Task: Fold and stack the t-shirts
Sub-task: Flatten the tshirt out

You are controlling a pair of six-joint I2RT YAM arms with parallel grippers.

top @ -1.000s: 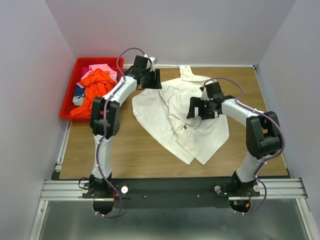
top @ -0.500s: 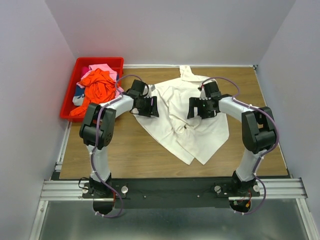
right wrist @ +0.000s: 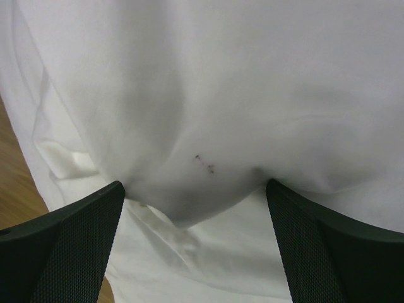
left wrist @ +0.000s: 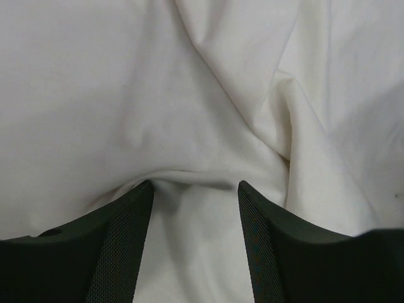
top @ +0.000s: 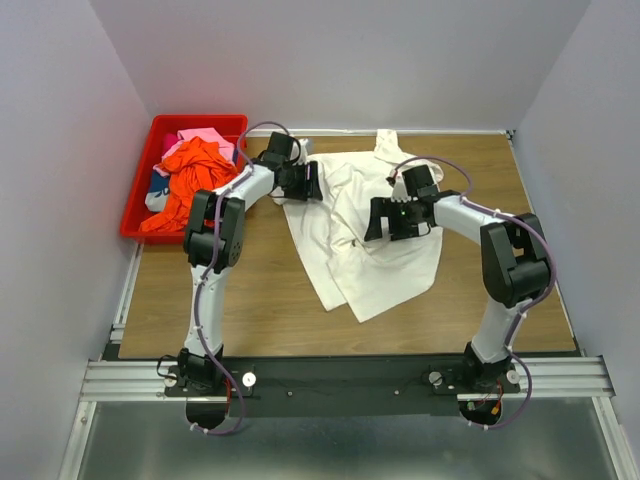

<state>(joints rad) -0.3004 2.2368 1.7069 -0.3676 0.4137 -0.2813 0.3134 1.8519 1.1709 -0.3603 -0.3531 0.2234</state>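
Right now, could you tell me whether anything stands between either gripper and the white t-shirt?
Nothing visible does. The left gripper and the right gripper both sit directly on the white t-shirt, jaws open, with its cloth bulging up between the jaws. The other shirts lie apart in the red bin.

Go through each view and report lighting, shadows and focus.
Top external: even, diffuse light, sharp, only faint shadows on the wooden table, white t-shirt bright yet folds readable. Left wrist: cloth sharp, creases softly shaded, left pincer nearly black. Right wrist: low contrast, shirt almost washed out, a grey shadow pooled at the right pincer; no glare anywhere.
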